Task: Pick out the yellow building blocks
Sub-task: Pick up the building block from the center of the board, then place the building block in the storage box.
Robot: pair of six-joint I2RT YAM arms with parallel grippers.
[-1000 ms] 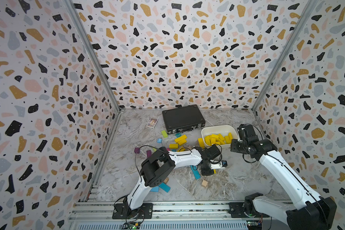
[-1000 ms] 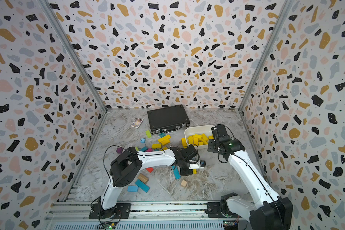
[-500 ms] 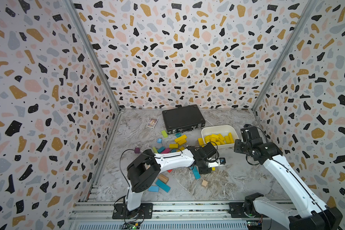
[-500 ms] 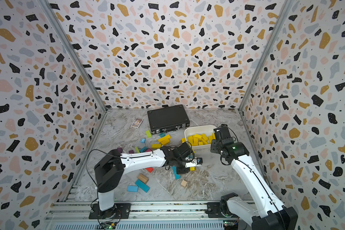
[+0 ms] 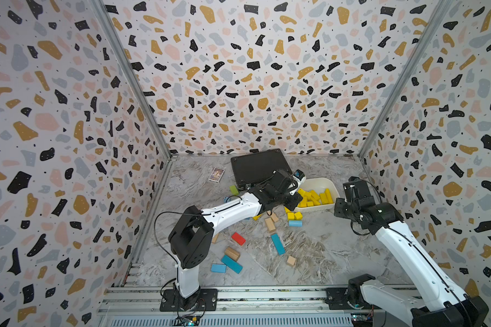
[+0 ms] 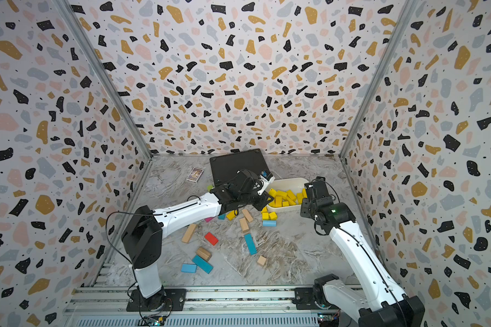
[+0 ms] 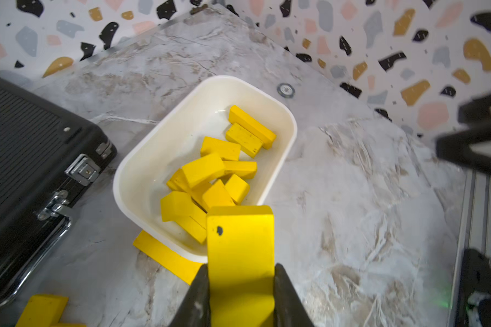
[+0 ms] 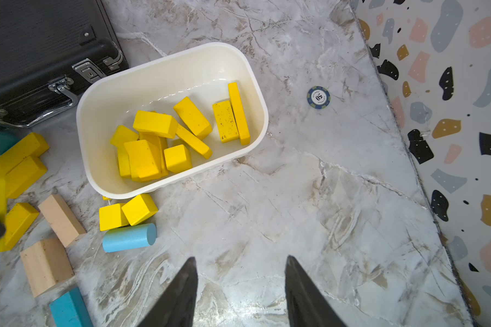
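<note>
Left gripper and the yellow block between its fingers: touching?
Touching. In the left wrist view the left gripper has its fingers flush against both sides of the yellow block, no gap.

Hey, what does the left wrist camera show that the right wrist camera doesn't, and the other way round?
Left wrist only: a plain look at the left end effector shut on a yellow block, right by the white bin. Right wrist only: the right end effector open and empty over the table, a light blue cylinder, and two tan blocks. Both: the bin with its pile of yellow blocks, the black case beside it, and a small round chip.
</note>
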